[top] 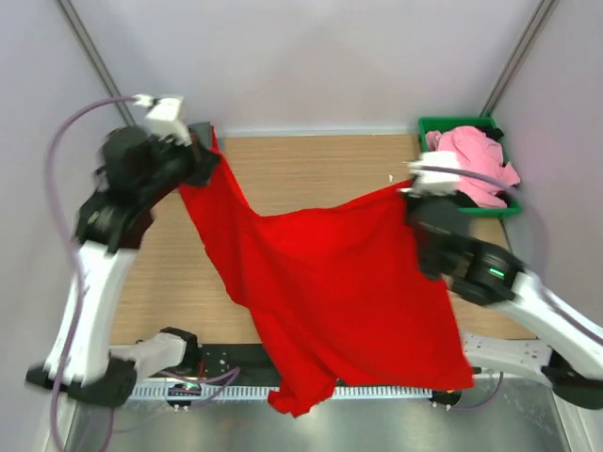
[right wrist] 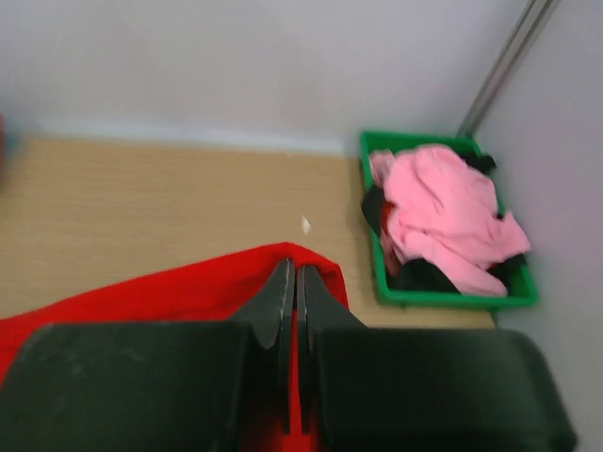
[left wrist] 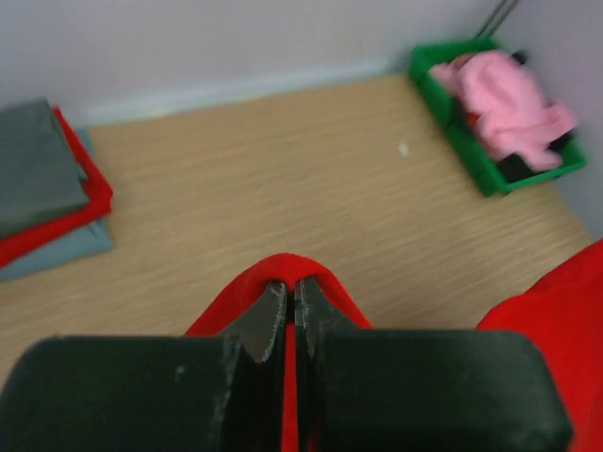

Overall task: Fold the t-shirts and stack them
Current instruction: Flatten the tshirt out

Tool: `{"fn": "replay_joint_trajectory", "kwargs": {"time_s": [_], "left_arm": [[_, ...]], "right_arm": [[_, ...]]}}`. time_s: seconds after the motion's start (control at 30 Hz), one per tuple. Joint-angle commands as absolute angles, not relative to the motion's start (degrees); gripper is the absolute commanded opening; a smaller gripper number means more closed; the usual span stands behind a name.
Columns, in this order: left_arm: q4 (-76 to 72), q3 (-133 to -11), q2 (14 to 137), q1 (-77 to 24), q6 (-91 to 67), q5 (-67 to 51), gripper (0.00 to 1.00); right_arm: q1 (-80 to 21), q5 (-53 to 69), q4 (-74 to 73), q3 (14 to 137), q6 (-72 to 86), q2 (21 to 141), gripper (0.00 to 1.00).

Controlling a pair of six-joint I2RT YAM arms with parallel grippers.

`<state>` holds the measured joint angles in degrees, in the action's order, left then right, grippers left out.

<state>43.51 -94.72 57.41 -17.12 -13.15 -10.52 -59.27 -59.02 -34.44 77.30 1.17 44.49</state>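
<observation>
A large bright red t-shirt [top: 330, 292] hangs stretched between my two grippers above the table, its lower end drooping past the near edge. My left gripper [top: 209, 151] is shut on its far-left corner; the cloth [left wrist: 283, 268] wraps over the closed jaws [left wrist: 290, 294]. My right gripper [top: 407, 188] is shut on its right corner [right wrist: 316, 268]. A folded stack with a grey shirt [left wrist: 33, 165], a red shirt [left wrist: 66, 217] and a light blue-grey shirt [left wrist: 57, 250] lies at the table's far left. A pink shirt [top: 471, 160] and dark cloth [right wrist: 424, 275] lie in the bin.
A green plastic bin [top: 429, 127] stands at the far right corner, also in the right wrist view [right wrist: 452, 297]. The wooden table [top: 311, 169] shows behind the shirt. A small white scrap [right wrist: 305, 224] lies on the wood. Walls close in at back and sides.
</observation>
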Motion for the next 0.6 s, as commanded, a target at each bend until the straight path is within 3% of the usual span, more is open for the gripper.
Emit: {"fn": "replay_joint_trajectory", "kwargs": {"time_s": [0.0,0.07,0.1,0.13,0.17,0.23,0.27,0.3,0.33,0.37,0.43,0.57], "left_arm": [[38.77,-90.88,74.98,-15.92,-8.89,-5.36,0.00],[38.93,-98.90,86.08,-14.77,-8.70,-4.49,0.00],[41.72,-103.23,98.57,-13.81,-10.35,-1.52,0.12],[45.84,-109.80,105.40,-13.28,-11.85,-0.80,0.33],[51.10,-127.35,111.99,-12.75,-13.78,-0.44,0.60],[67.71,-146.42,129.45,-12.92,-17.22,-1.14,0.76],[71.07,-158.52,132.51,-13.35,-17.66,-0.53,0.87],[68.75,-156.29,131.32,-14.66,-18.01,0.78,0.97],[65.60,-145.65,124.87,-15.29,-17.84,2.79,0.98],[61.65,-138.85,120.72,-16.16,-17.93,2.81,1.00],[49.61,-121.49,108.45,-16.52,-19.24,2.90,1.00],[44.64,-110.84,98.46,-16.52,-19.34,2.46,1.00]], "right_arm": [[-51.63,-68.08,-15.89,67.59,-9.08,56.65,0.01],[-34.51,-50.74,-17.31,68.81,-1.11,63.95,0.01],[-29.76,-45.14,-19.32,70.12,2.25,74.25,0.01],[-20.31,-40.65,-21.95,77.10,5.33,79.84,0.01],[-17.43,-34.60,-29.28,82.04,10.84,86.50,0.01],[-13.90,-33.13,-35.75,95.85,13.17,99.89,0.02],[-12.84,-33.57,-37.86,98.50,13.44,102.02,0.15],[-12.48,-33.05,-38.75,102.53,13.80,103.43,0.64],[-12.13,-32.87,-39.80,104.40,14.15,105.54,0.86],[-12.04,-32.78,-41.21,105.81,14.41,105.99,1.00],[-12.04,-30.86,-42.18,108.01,15.29,105.74,1.00],[-12.65,-27.51,-41.93,105.04,17.75,101.61,1.00]]}}
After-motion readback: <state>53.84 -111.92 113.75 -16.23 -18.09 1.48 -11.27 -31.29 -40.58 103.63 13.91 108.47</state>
